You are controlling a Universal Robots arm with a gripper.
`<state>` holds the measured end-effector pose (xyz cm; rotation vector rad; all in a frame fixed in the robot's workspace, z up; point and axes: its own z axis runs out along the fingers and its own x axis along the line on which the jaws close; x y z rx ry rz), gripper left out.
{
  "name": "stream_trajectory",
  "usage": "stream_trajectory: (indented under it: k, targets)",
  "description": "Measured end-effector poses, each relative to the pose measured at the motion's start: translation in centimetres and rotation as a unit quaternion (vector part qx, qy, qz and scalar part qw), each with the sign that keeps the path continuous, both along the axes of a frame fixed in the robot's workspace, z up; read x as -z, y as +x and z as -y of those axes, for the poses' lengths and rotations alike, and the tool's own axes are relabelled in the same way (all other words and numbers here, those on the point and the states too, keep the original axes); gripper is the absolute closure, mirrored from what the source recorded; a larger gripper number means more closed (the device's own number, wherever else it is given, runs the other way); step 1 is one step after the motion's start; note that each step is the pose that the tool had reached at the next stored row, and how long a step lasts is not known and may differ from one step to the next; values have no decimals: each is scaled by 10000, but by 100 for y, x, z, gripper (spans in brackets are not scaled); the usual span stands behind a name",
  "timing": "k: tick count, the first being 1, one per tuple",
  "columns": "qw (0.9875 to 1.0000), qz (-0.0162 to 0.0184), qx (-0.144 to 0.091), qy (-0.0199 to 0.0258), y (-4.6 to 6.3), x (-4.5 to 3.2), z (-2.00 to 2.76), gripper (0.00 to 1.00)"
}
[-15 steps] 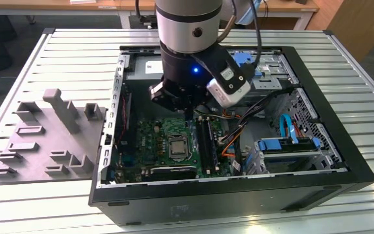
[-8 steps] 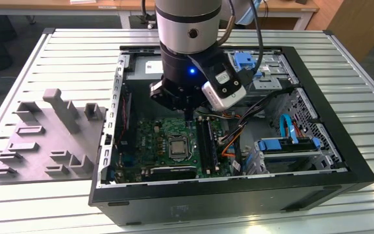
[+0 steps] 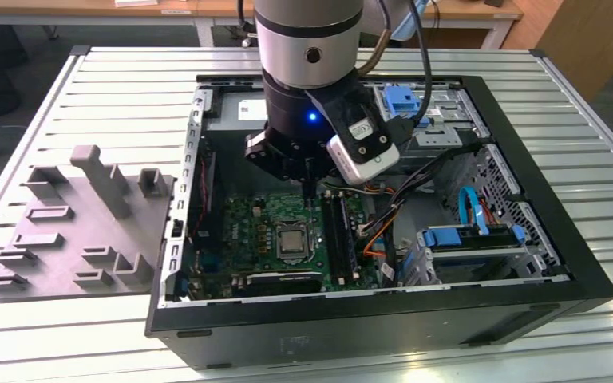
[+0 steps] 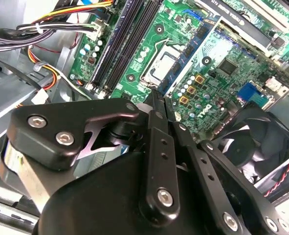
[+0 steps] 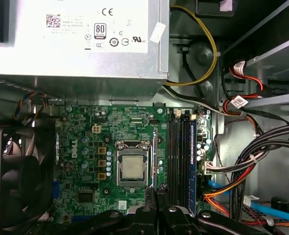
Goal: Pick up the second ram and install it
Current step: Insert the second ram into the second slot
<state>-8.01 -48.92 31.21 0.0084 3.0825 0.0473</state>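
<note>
Slatted table (image 3: 562, 88) bears an open case (image 3: 370, 327); the pincer (image 3: 306, 188), closed narrow, hangs over its partly hidden board (image 3: 245, 231).

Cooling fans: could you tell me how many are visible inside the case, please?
1: a black fan beside the green board, in both wrist views; others may be hidden.

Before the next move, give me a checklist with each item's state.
1. The gripper hangs over the green board inside the case: ok.
2. Load in the gripper: ok; shut on a ram stick.
3. The dark-blue stick standing in the slot row is the second ram: no.
4. The black slots beside it free: ok.
5. The cables lie off the slots: ok.
</note>
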Motion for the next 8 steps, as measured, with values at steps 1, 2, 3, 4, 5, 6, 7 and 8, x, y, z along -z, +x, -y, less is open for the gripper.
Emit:
stream_trajectory:
  k: [1,2,3,4,5,6,7,8]
  targets:
    - [10000,0,0,0,0,1,0,87]
    - [10000,0,-5,0,1,2,-1,87]
    - [10000,0,-17,0,3,4,-1,87]
    - [10000,0,-39,0,7,8,-1,87]
    - [10000,0,-62,0,13,12,-1,87]
    - [10000,0,-80,0,21,16,-1,87]
    - [10000,0,-92,0,32,22,-1,87]
    - [9999,0,-103,0,43,27,-1,87]
